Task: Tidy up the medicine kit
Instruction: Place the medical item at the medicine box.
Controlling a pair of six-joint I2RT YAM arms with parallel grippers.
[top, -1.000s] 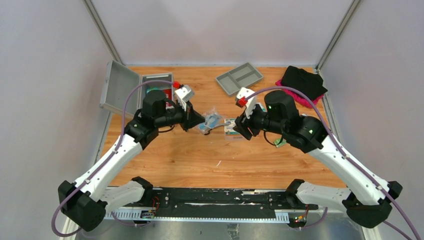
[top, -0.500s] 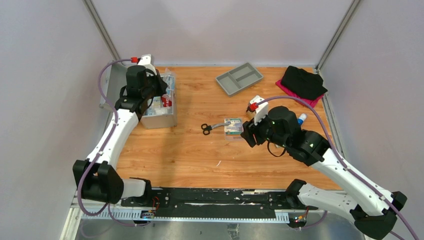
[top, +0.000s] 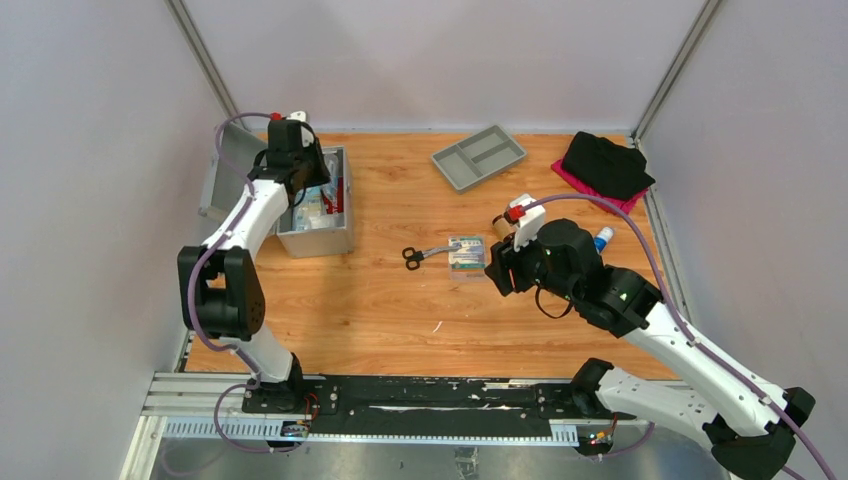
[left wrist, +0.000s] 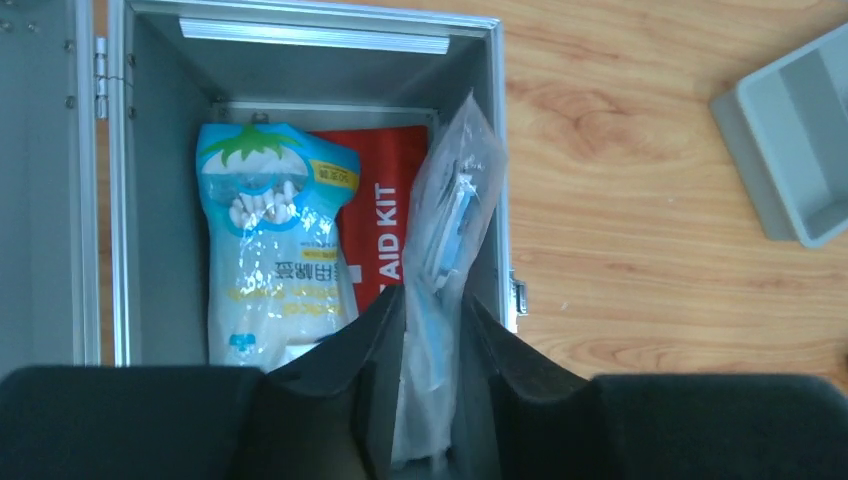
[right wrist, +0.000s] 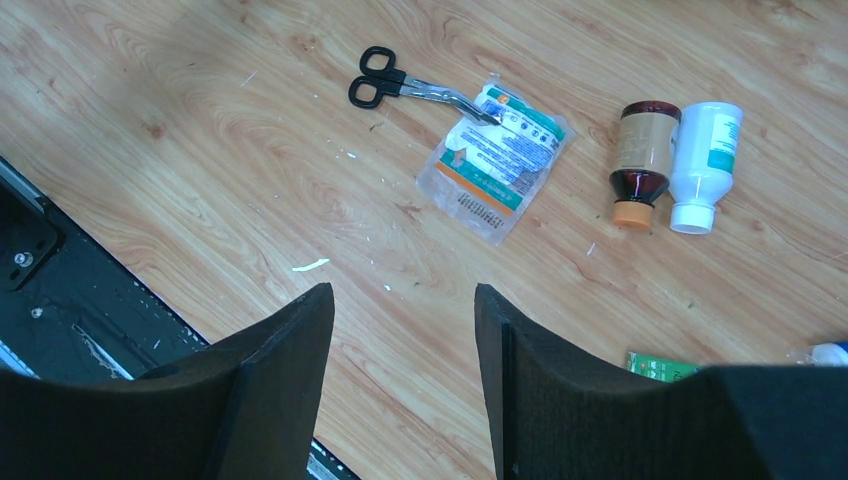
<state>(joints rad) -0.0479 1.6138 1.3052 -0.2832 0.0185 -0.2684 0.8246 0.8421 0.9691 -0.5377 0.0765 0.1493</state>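
Pale walls with metal corner posts close in a wooden table (top: 400, 300). The medicine kit (top: 316, 240) stands at the table's far left, its lid (top: 212, 188) swung open to the left. A grey compartment tray (top: 479, 156) lies at the far middle. A black cloth (top: 605, 162) lies on something pink at the far right.

The left gripper (left wrist: 428, 300) hangs over the open case. Its jaws are narrowly apart, with a clear packet (left wrist: 455, 190) standing between them. Whether they pinch it or not cannot be told. The packet leans against the case's right wall, beside a red pouch (left wrist: 385, 210) and a bag of cotton swabs (left wrist: 270, 250) lying flat inside.

The right gripper (right wrist: 404, 300) hovers over the table's middle, jaws wide apart and empty.

The likely trouble lies with that packet. It stands on edge high against the wall, so it may stay propped above the rim and foul the lid. It might also cling to a pad and ride out if the arm lifts. The film looks limp and slippery.

On the boards ahead of the right gripper lie a printed sachet (right wrist: 495, 155), with scissors (right wrist: 400, 82) touching its far corner. A brown bottle (right wrist: 642, 150) and a white bottle (right wrist: 705, 160) lie side by side, well apart from the kit. The wood is scuffed, with pale flecks scattered on it.
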